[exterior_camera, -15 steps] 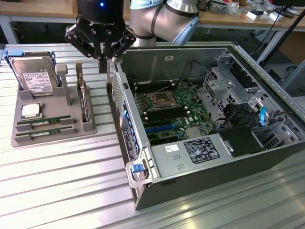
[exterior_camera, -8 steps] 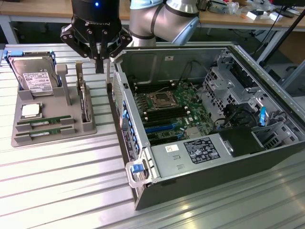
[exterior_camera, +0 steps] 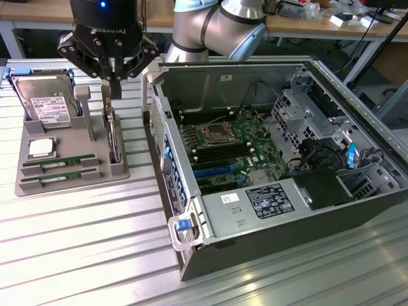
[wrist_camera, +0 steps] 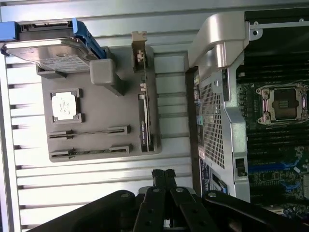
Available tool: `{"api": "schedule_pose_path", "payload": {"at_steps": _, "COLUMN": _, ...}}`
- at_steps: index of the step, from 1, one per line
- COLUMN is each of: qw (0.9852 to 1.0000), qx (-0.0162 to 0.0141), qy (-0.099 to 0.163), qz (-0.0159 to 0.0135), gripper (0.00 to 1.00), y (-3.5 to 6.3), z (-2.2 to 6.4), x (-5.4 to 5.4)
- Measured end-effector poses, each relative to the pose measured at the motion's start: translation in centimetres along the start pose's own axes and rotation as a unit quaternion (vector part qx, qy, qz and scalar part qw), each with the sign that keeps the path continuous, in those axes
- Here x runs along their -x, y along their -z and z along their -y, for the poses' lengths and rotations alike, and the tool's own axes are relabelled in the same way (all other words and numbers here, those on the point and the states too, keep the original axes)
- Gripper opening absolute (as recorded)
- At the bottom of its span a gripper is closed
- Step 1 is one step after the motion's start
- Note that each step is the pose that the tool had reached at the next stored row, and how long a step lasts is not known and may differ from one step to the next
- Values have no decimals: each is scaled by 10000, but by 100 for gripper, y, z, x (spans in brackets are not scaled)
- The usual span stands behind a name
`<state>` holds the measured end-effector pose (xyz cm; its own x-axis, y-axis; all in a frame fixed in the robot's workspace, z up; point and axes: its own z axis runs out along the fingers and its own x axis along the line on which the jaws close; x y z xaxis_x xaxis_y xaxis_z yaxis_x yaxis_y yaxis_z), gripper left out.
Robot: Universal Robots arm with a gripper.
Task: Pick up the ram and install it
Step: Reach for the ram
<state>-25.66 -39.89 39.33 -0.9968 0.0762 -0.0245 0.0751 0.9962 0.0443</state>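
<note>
While gripper point(exterior_camera: 113, 81) hangs shut abv tray point(exterior_camera: 67, 141), ram point(exterior_camera: 60, 164) slotted, untouched

Robotics laboratory or electronics assembly workshop, viewed from beside the bench. A ribbed aluminium table point(exterior_camera: 76, 255) fills the lower half of the frame. At right it carries an open computer case point(exterior_camera: 268, 245) with the motherboard point(exterior_camera: 223, 143) exposed. At left, a grey fixture tray point(exterior_camera: 67, 145) presents parts in moulded slots: a hard drive point(exterior_camera: 48, 102), a processor chip point(exterior_camera: 40, 148) and two ram sticks point(exterior_camera: 57, 164). An industrial robot arm point(exterior_camera: 217, 25) reaches in at top centre. A cluttered wooden workbench point(exterior_camera: 306, 24) runs along the top right.
</note>
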Motion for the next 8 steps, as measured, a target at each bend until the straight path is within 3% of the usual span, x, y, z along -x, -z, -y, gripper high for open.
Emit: {"api": "schedule_pose_path", "payload": {"at_steps": 8, "qw": 10000, "qx": 0, "qy": 0, "qz": 0, "gripper": 11, "y": 2, "z": 5, "x": -68}}
